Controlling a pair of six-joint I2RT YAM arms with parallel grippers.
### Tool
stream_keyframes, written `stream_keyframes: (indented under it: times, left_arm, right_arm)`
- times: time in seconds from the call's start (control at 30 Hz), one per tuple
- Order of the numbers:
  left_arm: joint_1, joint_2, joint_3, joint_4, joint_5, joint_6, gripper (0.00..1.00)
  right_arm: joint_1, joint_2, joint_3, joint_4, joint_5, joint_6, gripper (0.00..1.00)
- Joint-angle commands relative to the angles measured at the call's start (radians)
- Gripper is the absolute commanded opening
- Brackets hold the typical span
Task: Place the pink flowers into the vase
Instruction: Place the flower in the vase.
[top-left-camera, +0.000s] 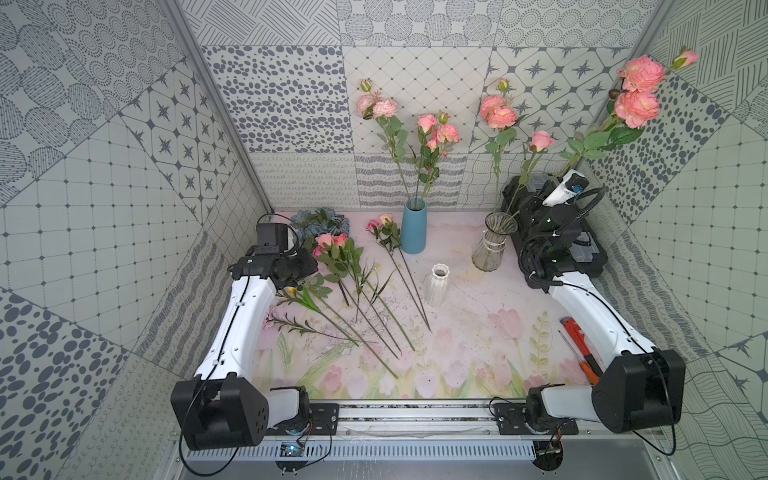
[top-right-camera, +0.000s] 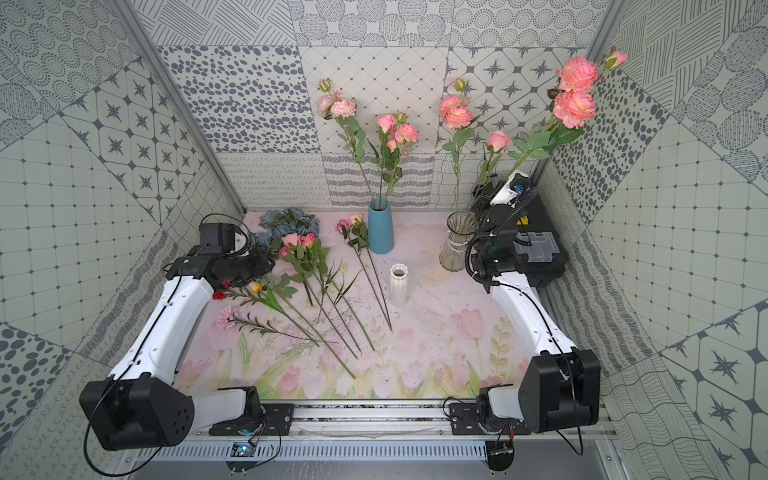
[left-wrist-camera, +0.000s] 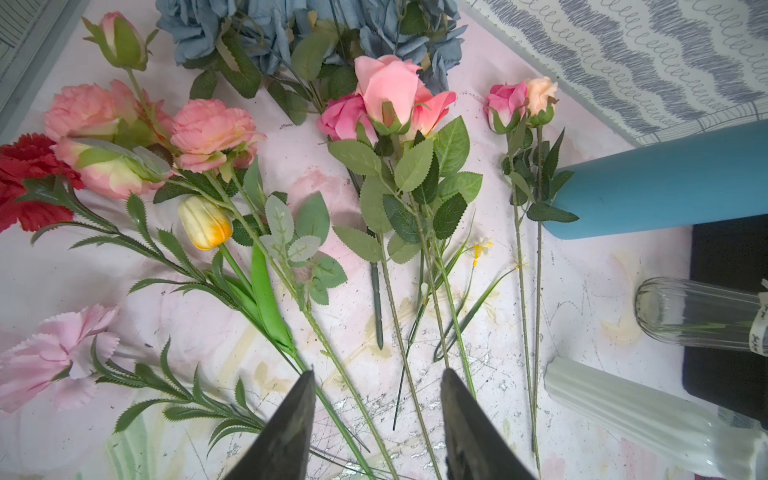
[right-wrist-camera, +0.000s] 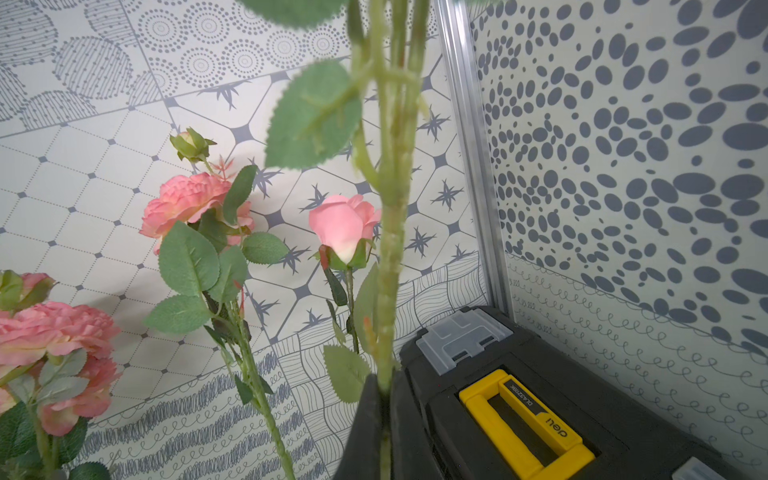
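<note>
Nearly upright, pink flowers (top-left-camera: 636, 109), blooms topmost

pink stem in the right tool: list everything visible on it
The pink flower stem is a long green plastic-looking stalk with serrated leaves, two large ruffled salmon-pink blooms, a pink-tipped bud and a small brown bud. The right tool is shut on its lower stalk, holding it up, tilted toward the right wall above the black toolbox. Whether its bottom end reaches the glass vase cannot be told.
</note>
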Motion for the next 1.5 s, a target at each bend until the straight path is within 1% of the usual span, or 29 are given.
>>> stream_keyframes:
  times: [0.0, 0.37, 0.8, 1.1, 1.47]
  left_arm:
    - [0.003, -0.004, 0.0, 0.029, 0.016, -0.008, 0.49]
    - [0.004, -0.002, -0.001, 0.033, 0.024, -0.01, 0.49]
    - [0.003, 0.01, -0.005, 0.043, 0.055, -0.017, 0.49]
    - [0.002, 0.008, -0.007, 0.05, 0.069, -0.015, 0.49]
    - [0.003, 0.013, -0.008, 0.056, 0.087, -0.016, 0.49]
  right_arm:
    - [-0.004, 0.021, -0.021, 0.033, -0.023, 0.033, 0.0]
    - [-0.005, 0.048, -0.072, 0.025, -0.041, 0.054, 0.0]
    - [-0.004, 0.063, -0.139, 0.0, -0.106, 0.092, 0.0]
    - [0.002, 0.084, -0.139, -0.078, -0.153, 0.136, 0.0]
    - [0.016, 0.079, -0.15, -0.133, -0.19, 0.153, 0.0]
